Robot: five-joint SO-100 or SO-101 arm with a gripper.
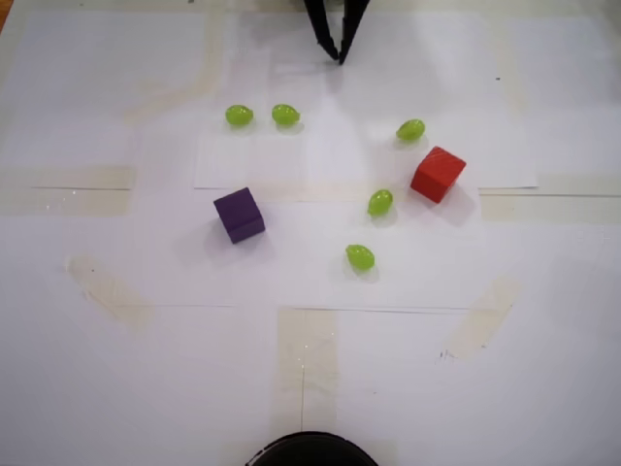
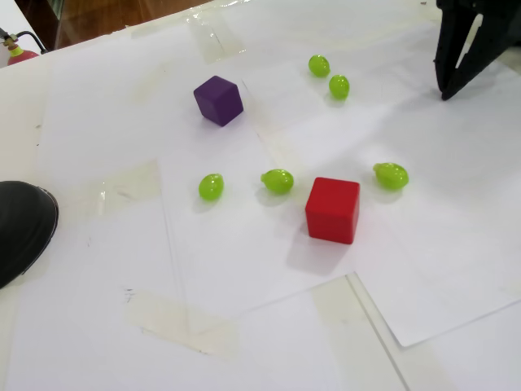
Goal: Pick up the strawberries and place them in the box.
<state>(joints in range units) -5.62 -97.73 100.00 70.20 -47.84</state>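
Observation:
Neither the strawberries nor the box show in either view. My black gripper [image 1: 339, 58] hangs at the top edge of the overhead view, its two fingers meeting in a point just above the white paper, with nothing between them. The fixed view shows the gripper [image 2: 444, 95] at the upper right, shut and empty, well away from every object on the table.
Several green grapes [image 1: 380, 202] lie scattered over the white paper. A red cube [image 1: 438, 174] [image 2: 332, 209] sits right of centre, a purple cube [image 1: 239, 215] [image 2: 218, 100] to its left. A black round object [image 1: 310, 449] pokes in at the near edge.

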